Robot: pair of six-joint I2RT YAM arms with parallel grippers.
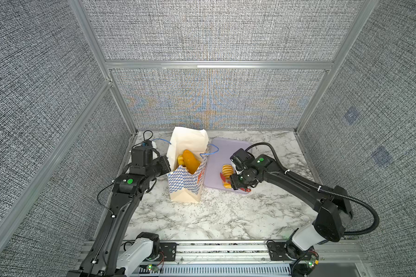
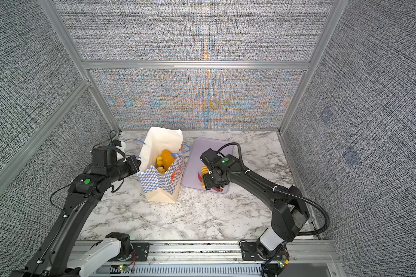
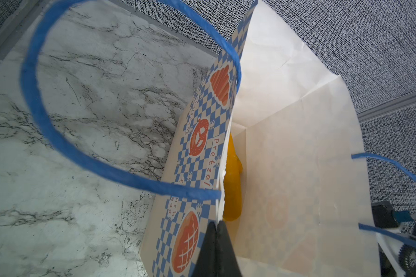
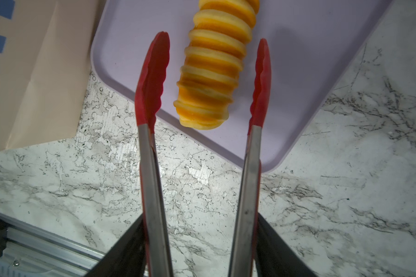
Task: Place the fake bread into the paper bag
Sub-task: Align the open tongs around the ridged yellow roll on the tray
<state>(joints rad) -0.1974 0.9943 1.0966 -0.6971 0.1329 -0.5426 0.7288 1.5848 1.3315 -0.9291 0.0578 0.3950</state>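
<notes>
The marbled desk [image 1: 226,215] carries the paper bag [image 1: 183,184], which stands upright and open left of centre. The lavender tray [image 1: 226,148] lies flat just beside the bag, on its right. The left end effector [image 3: 217,225] has its fingers together, pinched on the bag's checkered rim below a blue cord handle [image 3: 34,96]. An orange-brown loaf [image 1: 190,162] stands on end inside the bag with a smaller yellow piece beside it, perhaps a bun; its shape is hard to tell. One ribbed roll [image 4: 211,72] lies on the tray near its front edge. The right end effector [image 4: 199,242] is clamped on the red tongs [image 4: 151,167], whose tips stand apart on either side of the roll without touching it.
</notes>
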